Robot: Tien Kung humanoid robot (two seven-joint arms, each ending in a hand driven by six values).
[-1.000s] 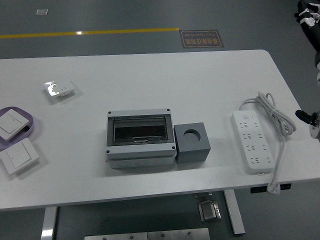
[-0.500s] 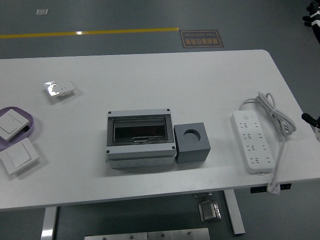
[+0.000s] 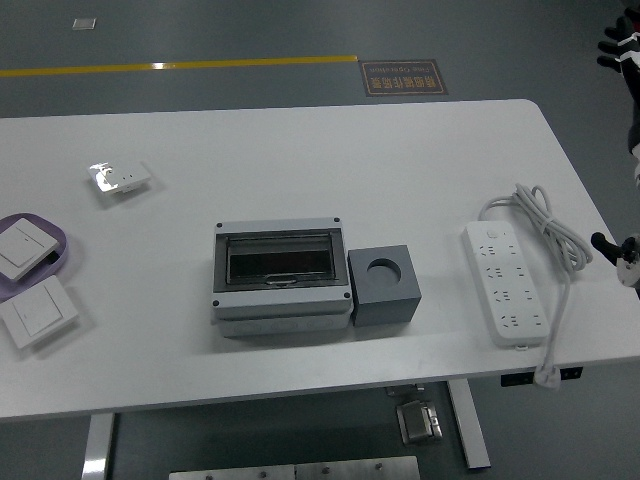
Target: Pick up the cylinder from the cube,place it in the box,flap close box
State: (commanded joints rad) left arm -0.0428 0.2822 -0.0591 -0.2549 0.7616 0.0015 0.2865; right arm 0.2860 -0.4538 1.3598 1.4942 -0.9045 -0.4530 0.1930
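Note:
The grey box [image 3: 282, 281] stands at the table's middle with its clear flap lying flat over the top. What is inside is dark and unclear. The grey cube [image 3: 382, 285] touches the box's right side, and its round hole on top is empty. I see no cylinder anywhere. Only parts of my right arm show at the right edge: the black hand [image 3: 620, 47] at the top right, off the table, and a metal joint [image 3: 622, 250] near the power strip's cable. My left arm is out of view.
A white power strip [image 3: 504, 283] with a coiled cable [image 3: 545, 220] lies at the right. Two white wall switches [image 3: 38, 311] and a purple tray [image 3: 52, 248] sit at the left edge. A small white switch part [image 3: 119, 179] lies further back on the left.
My right arm's parts at the right edge drew almost out of view, then came back in a little. The box and the cube have not moved.

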